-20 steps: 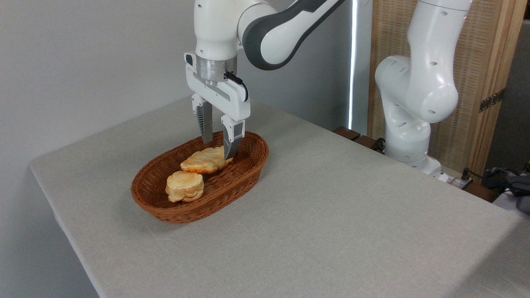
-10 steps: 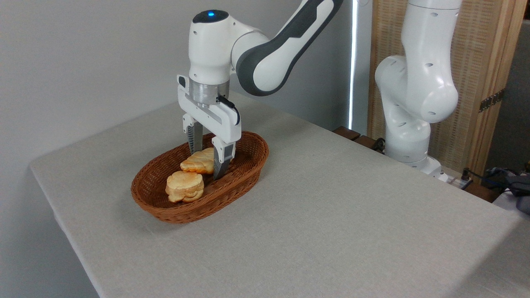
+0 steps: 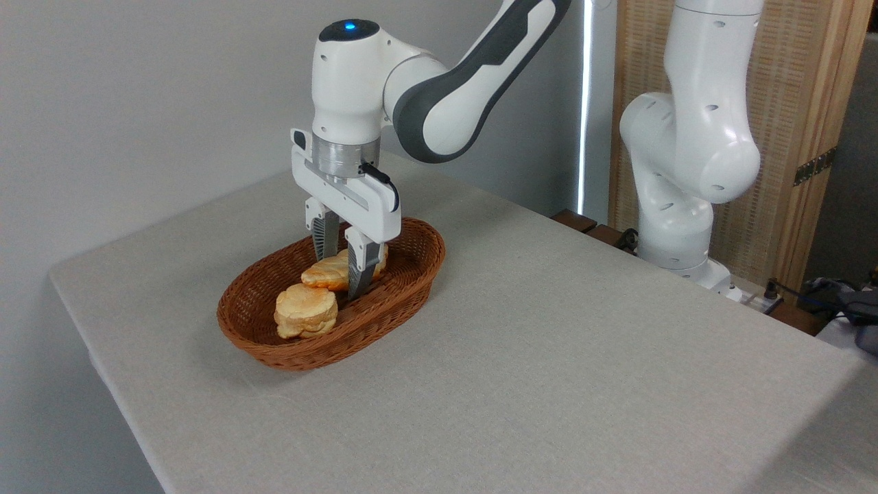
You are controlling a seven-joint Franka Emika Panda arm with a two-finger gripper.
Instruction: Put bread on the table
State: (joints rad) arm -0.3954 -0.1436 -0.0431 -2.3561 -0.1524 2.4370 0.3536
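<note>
The gripper (image 3: 340,269) is reaching down into the wicker basket (image 3: 405,288), its fingers pinching the braided bread (image 3: 328,272) across its middle. The loaf is lying in the basket's far half, long axis running from 8 to 2 o'clock, crosswise to the fingers.

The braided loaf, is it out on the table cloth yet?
No, the braided loaf lies inside the wicker basket, between the gripper fingers.
</note>
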